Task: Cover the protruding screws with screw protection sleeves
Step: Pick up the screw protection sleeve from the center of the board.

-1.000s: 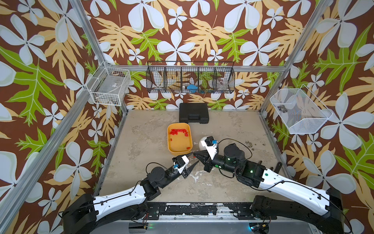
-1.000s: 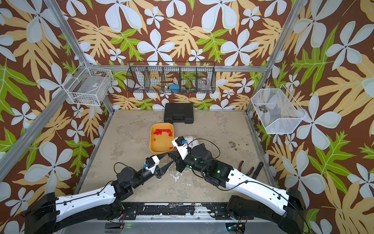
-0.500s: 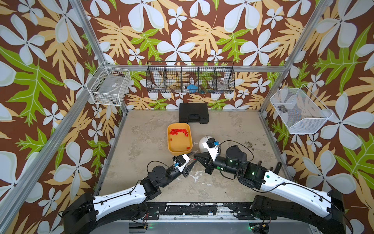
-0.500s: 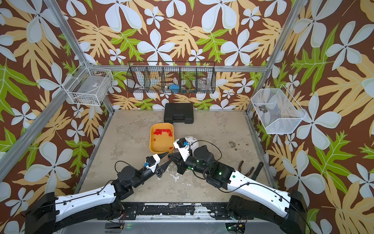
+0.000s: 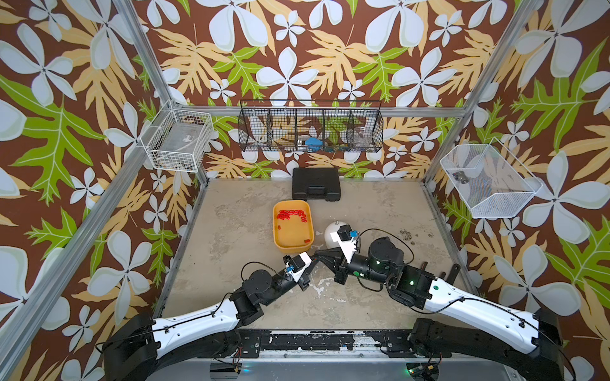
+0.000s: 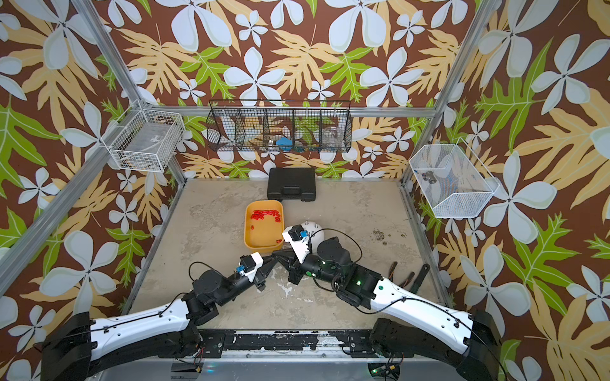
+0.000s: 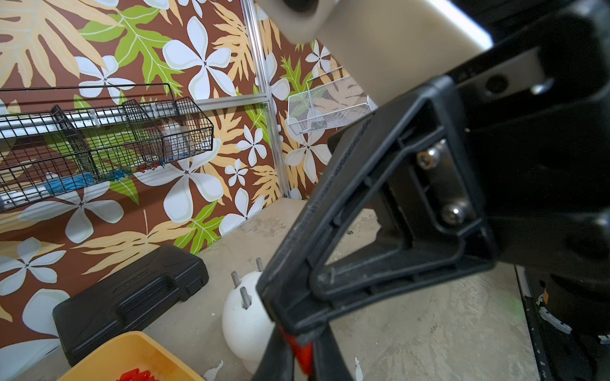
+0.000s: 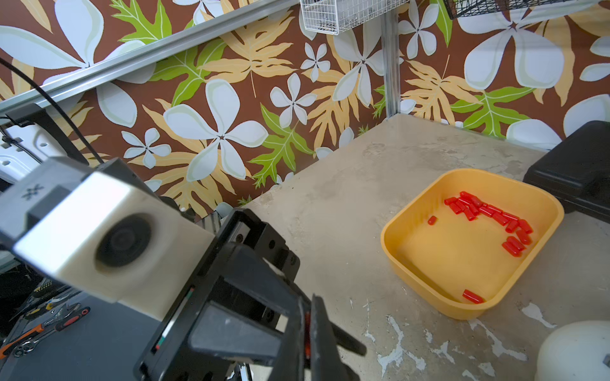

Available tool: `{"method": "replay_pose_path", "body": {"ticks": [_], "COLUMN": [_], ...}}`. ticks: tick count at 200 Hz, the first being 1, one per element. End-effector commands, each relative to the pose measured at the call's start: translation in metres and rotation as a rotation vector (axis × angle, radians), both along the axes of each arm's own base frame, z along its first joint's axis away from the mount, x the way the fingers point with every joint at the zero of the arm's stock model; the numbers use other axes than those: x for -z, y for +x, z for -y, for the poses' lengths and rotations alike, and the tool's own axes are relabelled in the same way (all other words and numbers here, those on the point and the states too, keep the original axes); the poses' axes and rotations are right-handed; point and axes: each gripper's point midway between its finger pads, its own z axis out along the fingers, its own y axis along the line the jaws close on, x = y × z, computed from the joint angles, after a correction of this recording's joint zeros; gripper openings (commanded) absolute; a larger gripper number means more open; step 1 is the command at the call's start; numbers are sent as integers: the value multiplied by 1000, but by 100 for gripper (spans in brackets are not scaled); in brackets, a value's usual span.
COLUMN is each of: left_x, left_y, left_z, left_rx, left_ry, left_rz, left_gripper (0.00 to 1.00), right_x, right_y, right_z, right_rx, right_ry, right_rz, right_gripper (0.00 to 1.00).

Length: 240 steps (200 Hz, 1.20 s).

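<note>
My two grippers meet tip to tip in front of the yellow tray [image 5: 292, 242]. One red sleeve [image 7: 302, 353] is pinched by both. In the left wrist view, my left gripper [image 7: 302, 358] is shut on the sleeve's lower part. My right gripper [image 8: 307, 331] is shut on its other end, with red showing between its fingers. In both top views the left gripper [image 5: 313, 261] and right gripper [image 5: 319, 254] touch above the floor. Behind them stands the white dome [image 5: 331, 232] with bare protruding screws [image 7: 245, 297]. Several loose screw protection sleeves [image 8: 485, 211] lie in the tray.
A black case [image 5: 316, 183] lies at the back wall. A black wire rack [image 5: 310, 130] hangs above it, with white wire baskets at the left [image 5: 178, 142] and right [image 5: 488, 181]. Hand tools [image 6: 409, 277] lie at the front right.
The left gripper's jaws have closed onto the sleeve that the right gripper holds. Both arms have barely moved.
</note>
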Motion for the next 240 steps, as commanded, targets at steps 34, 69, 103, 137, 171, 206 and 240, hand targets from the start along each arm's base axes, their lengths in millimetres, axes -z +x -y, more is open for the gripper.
{"method": "replay_pose_path", "body": {"ticks": [34, 69, 103, 137, 171, 206, 240], "left_x": [-9, -9, -10, -8, -8, -9, -9], "left_y": [11, 12, 8, 7, 6, 3, 2], "left_z": [-7, -9, -10, -10, -8, -7, -6], "left_rx": [-72, -80, -67, -60, -46, -33, -23], "left_ry": [-37, -42, -58, -56, -56, -57, -58], "left_rz": [-7, -7, -1, -5, -4, -5, -6], "left_gripper": [0, 0, 0, 0, 0, 0, 0], "right_x": [6, 4, -1, -20, -33, -33, -23], "right_y": [-12, -14, -14, -13, -10, -9, -13], "right_z": [-2, -1, 2, 9, 12, 10, 0], "right_rx": [-62, -72, -63, -34, -50, -102, -166], "right_ry": [-12, -12, -2, 31, 71, 84, 52], "right_rz": [-10, -1, 13, 45, 21, 2, -4], "right_gripper": [0, 0, 19, 54, 56, 54, 46]}}
